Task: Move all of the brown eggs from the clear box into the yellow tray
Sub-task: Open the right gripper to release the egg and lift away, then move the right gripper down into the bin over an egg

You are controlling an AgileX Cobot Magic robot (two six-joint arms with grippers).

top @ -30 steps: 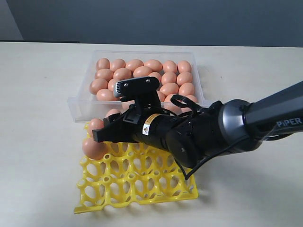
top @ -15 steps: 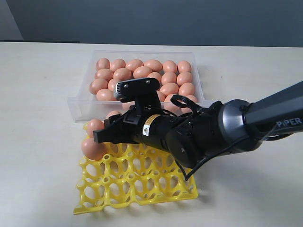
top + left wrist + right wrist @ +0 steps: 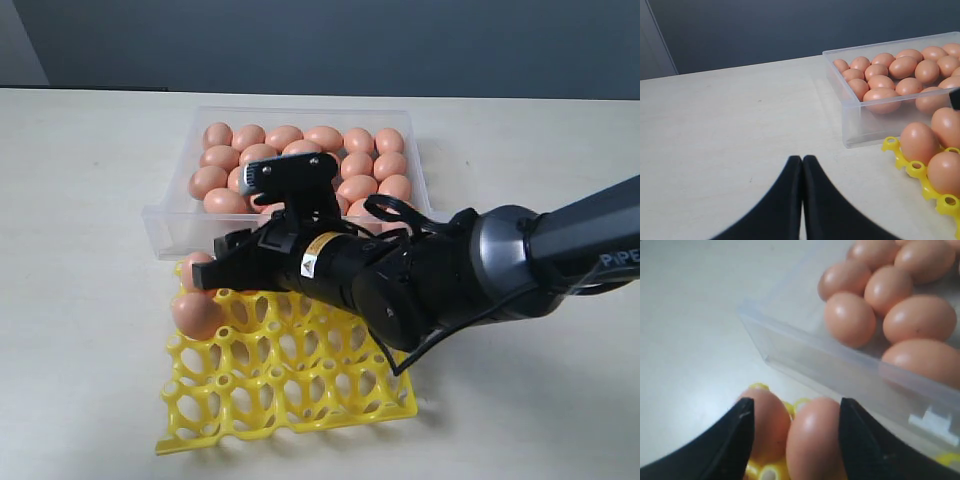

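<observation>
Many brown eggs (image 3: pixel 300 150) fill the clear box (image 3: pixel 175 225) at the back. In front of it lies the yellow tray (image 3: pixel 290 385), with eggs (image 3: pixel 197 313) in cups at its back left corner. My right gripper (image 3: pixel 215 268) hovers open just above that corner. In the right wrist view its jaws (image 3: pixel 796 412) stand wide apart, with two seated eggs (image 3: pixel 815 440) showing between them and the box wall (image 3: pixel 830 372) just beyond. My left gripper (image 3: pixel 802 160) is shut and empty over bare table, away from the tray (image 3: pixel 915 167) and the box (image 3: pixel 850 125).
The right arm's dark body (image 3: pixel 440 280) lies across the tray's far right part and the box's front wall. A small white tab (image 3: pixel 935 422) sits on the box's front wall. Pale tabletop (image 3: pixel 80 300) surrounds both containers.
My right gripper has risen a little and tipped towards the clear box. The eggs below it have stayed in their tray cups.
</observation>
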